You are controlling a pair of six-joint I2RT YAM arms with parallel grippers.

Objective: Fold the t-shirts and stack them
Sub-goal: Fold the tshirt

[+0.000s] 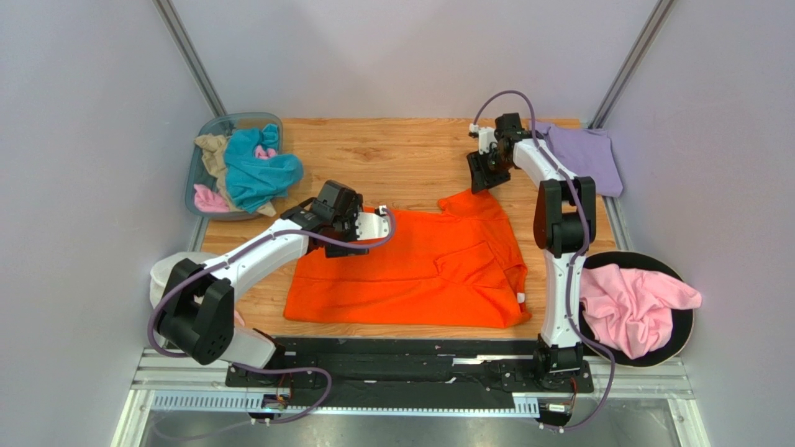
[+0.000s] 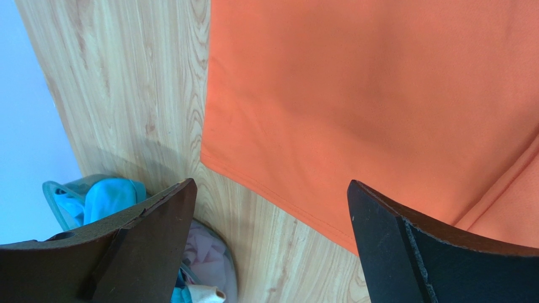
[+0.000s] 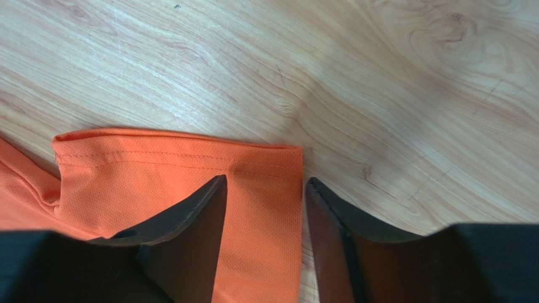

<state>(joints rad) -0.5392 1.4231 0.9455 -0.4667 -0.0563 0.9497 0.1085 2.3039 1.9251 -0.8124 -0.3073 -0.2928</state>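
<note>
One orange t-shirt (image 1: pixel 420 270) spread flat at bench (image 1: pixel 392 149) centre. We see left jaws released, hovering over its far-left edge; right jaws parted, straddling far sleeve hem (image 3: pixel 177 144), nothing clenched.

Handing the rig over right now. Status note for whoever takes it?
Left gripper open over the far left edge of the orange shirt, empty.
Right gripper open, jaws astride the sleeve, not clamped.
Orange shirt spread flat mid-table, unfolded.
Lavender shirt looks folded, far right corner.
Left to do: orange, the pink shirt at right, the teal shirt and others in the bin.
</note>
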